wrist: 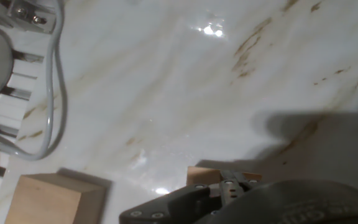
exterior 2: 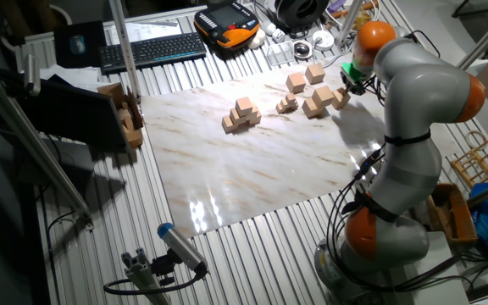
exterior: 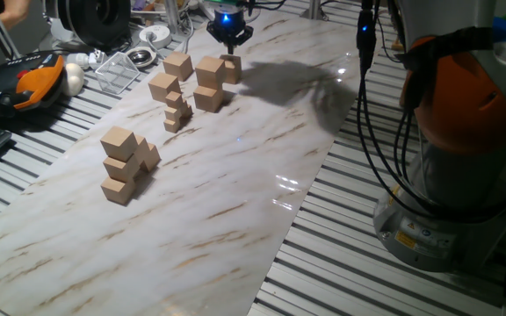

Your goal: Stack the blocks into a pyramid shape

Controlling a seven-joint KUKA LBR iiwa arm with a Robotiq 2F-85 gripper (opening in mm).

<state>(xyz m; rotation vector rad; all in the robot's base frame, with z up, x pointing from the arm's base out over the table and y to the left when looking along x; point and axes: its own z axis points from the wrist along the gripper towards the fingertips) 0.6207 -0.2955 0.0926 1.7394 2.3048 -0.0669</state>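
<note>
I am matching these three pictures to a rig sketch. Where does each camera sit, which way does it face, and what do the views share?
One fixed view: raised above one end of the white marble slab, looking along it to the black two-finger gripper; grey-and-orange arm base at right.
The other fixed view: high on an adjacent side, looking down on the whole slab; full arm shows.
Hand view: on the hand, looking down at marble; dark finger at the bottom.
Shared: the light-tan wooden cubes near the gripper, one at the fingers.
</note>
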